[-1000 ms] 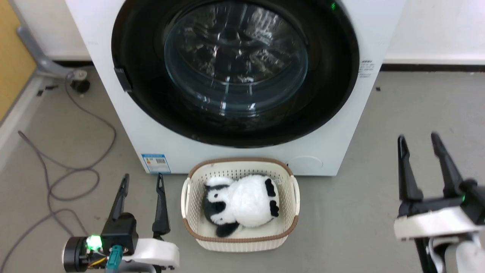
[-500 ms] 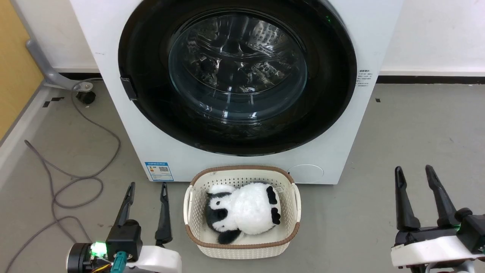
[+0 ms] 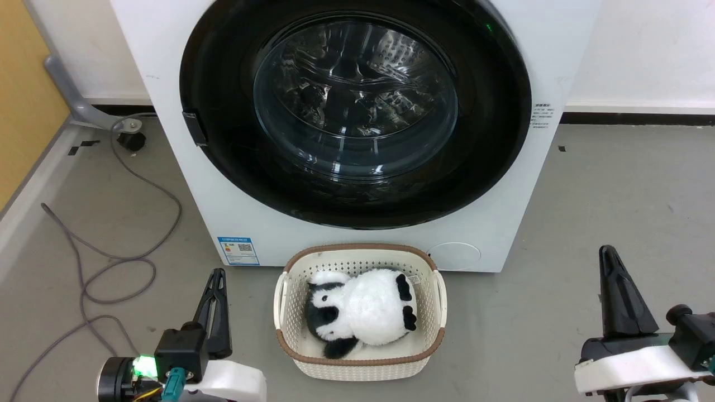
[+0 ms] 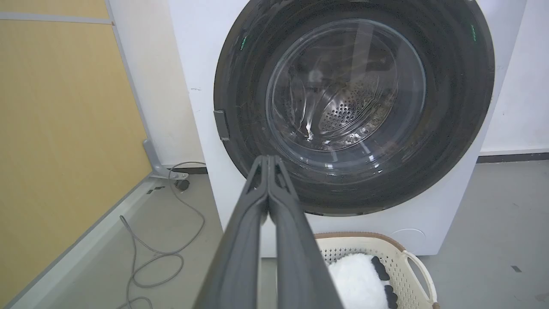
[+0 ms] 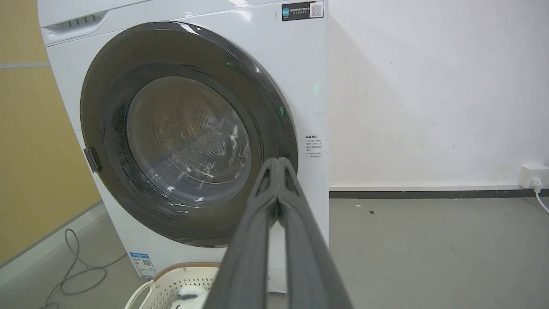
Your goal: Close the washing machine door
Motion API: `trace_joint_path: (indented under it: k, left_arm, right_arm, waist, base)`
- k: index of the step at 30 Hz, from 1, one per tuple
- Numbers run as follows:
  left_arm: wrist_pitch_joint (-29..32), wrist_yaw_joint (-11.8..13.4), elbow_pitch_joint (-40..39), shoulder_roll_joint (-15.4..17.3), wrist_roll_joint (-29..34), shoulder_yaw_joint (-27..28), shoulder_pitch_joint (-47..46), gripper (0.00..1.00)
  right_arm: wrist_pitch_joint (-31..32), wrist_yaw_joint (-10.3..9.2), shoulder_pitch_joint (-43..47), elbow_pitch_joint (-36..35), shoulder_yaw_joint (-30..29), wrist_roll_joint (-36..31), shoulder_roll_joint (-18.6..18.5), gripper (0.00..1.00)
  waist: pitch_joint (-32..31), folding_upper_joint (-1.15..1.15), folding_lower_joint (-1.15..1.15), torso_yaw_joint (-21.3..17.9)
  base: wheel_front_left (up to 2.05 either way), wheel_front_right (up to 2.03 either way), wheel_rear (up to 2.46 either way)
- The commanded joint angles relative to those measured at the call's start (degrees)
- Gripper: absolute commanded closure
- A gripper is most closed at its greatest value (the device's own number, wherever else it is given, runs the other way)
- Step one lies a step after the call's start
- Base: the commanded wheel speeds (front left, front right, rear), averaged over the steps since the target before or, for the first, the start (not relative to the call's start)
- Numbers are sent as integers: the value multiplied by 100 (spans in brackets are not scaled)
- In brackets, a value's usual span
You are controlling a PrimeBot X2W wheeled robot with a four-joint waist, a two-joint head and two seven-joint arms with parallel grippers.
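Since the head view looks right at the front of the washer, I'll start there. The washing machine door (image 3: 357, 111) lies flat against the white machine front (image 3: 491, 223) at the far side of the floor. It looks shut to me, though I can't tell if the latch has caught. The left gripper (image 3: 218, 274) is low at near left and the right gripper (image 3: 608, 251) at near right. Both have their fingers pressed together on nothing, well apart from the door. Between them a cream basket (image 3: 360, 247) with a panda plush (image 3: 368, 310) sits just in front of the machine, and a grey cable (image 3: 180, 209) loops on the floor to the left.

Left wrist view: the closed fingers point at the door's lower left, below a small grey tab (image 4: 221, 125) on its left edge.

Right wrist view: the door is seen at an angle, flush with the panel, with no gap I can spot.

Handling guess: it's a stiff, fairly heavy hinged door, glossy and slippery, with breakable glass in the middle. I'd push on the black ring near the tab, not on the window.
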Motion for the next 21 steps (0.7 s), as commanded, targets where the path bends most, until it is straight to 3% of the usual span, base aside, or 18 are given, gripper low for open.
trace_joint_path:
  k: [1,21]
  left_arm:
    - [31,-28,-30,-12,11,20,6,100]
    - [265,-147,-109,-35,30,104,16,100]
  right_arm:
    - [30,0,11,-14,22,-62,4,100]
    - [266,-1,29,-36,93,-200,8,100]
  waist:
    - [1,0,1,9]
    - [10,0,1,116]
  base:
    - [0,0,0]
    - [0,0,0]
